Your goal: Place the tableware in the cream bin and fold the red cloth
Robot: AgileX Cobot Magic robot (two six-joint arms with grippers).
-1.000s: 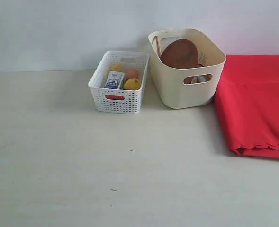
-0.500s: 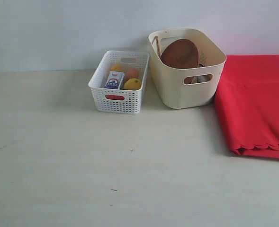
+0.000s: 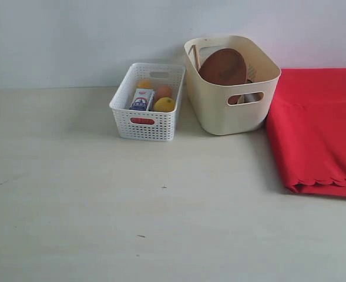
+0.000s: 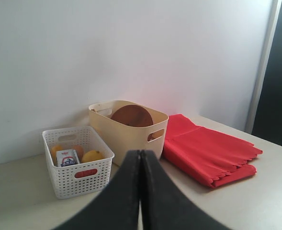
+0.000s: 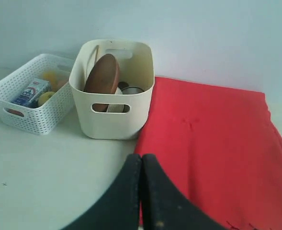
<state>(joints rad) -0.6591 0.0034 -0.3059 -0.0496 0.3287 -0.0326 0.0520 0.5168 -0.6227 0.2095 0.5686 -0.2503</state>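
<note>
A: Where is the tableware?

B: In the cream bin (image 3: pixel 218 111), which stands at the back of the tabletop (image 3: pixel 102 200). The round brown plate (image 3: pixel 222 66) stands on edge inside it, leaning and rising a little above the rim. From the right wrist view I can also make out the rim of the steel cup (image 5: pixel 130 89) behind the plate, and the chopsticks (image 5: pixel 93 57) leaning against the inner wall.

A: And the red cloth?

B: The red cloth (image 3: pixel 316 129) lies flat on the tabletop, folded into layers, just beside the bin on its right. Its scalloped edge faces the front.

A: What sits on the bin's other side?

B: The white lattice basket (image 3: pixel 146 126), just beside it. It holds a lemon (image 3: pixel 164 104) and a blue-and-white packet (image 3: pixel 141 100), among other small items I can't identify.

A: What about the arms?

B: The left gripper (image 4: pixel 141 155) is closed, finger pressed against finger, and sits well back from both containers. The right gripper (image 5: pixel 141 160) is closed the same way, high above the tabletop. Neither appears in the exterior view.
</note>
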